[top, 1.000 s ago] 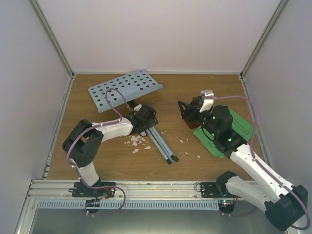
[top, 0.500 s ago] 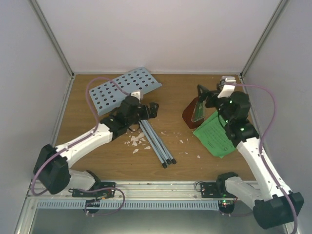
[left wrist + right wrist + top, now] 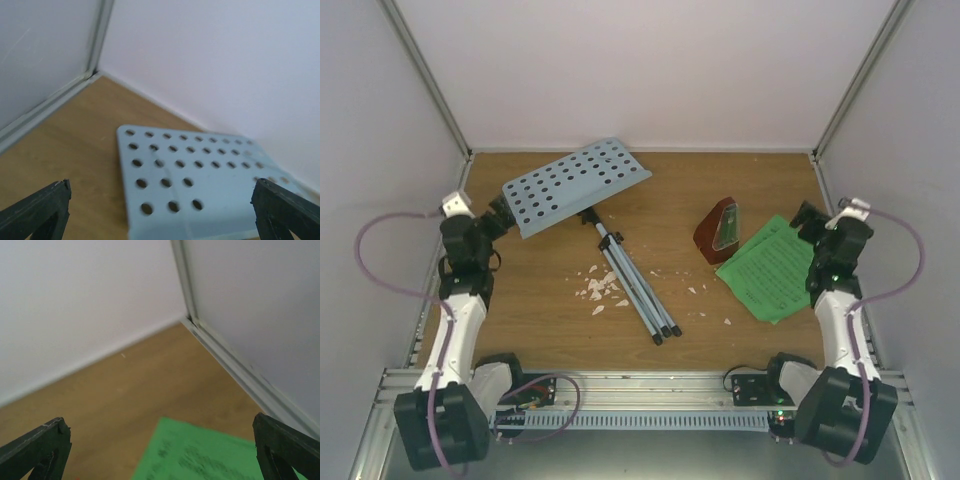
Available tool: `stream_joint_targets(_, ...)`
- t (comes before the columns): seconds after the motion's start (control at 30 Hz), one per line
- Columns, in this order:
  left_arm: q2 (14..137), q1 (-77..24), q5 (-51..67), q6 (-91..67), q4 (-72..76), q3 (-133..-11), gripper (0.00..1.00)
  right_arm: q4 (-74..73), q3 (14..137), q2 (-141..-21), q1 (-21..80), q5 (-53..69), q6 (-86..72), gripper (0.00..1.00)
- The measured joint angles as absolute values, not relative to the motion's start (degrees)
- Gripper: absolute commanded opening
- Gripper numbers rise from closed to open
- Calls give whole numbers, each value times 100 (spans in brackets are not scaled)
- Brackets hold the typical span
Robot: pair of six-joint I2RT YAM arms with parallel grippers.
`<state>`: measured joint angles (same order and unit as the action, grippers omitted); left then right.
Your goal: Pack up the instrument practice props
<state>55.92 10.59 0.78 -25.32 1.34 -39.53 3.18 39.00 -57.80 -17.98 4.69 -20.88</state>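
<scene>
Left gripper [image 3: 498, 213]: fingers spread wide, nothing between them. It sits at the left side of the wooden table [image 3: 540, 330], just beside the left edge of the pale blue perforated metal music stand [image 3: 578, 183].

Stand lies down at back-left. Its grey tripod legs [image 3: 635, 285] are folded together and point toward the near centre.

Scattered white crumbs [image 3: 600, 290] lie beside the legs.

Right gripper [image 3: 807, 218]: fingers spread wide, empty, at the far right corner of the bright green printed sheet music [image 3: 772, 268].

Sheet lies flat on the right side.

Small reddish-brown pyramid metronome [image 3: 718, 230] is just beside the sheet's left corner. Cannot tell whether it is upright or tipped.
</scene>
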Motion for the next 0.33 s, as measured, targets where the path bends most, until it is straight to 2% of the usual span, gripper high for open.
stream_joint_targets(0.2, 5360, 1066, -443, -2368, 1288, -2163, 99, 1885, 1966, -5601, -1776, -274, -1997, 100)
stream_joint_targets(0.33, 5533, 1009, -484, -2217, 1782, -1603, 99, 2714, 1354, -5682, -1664, -491, -1844, 100)
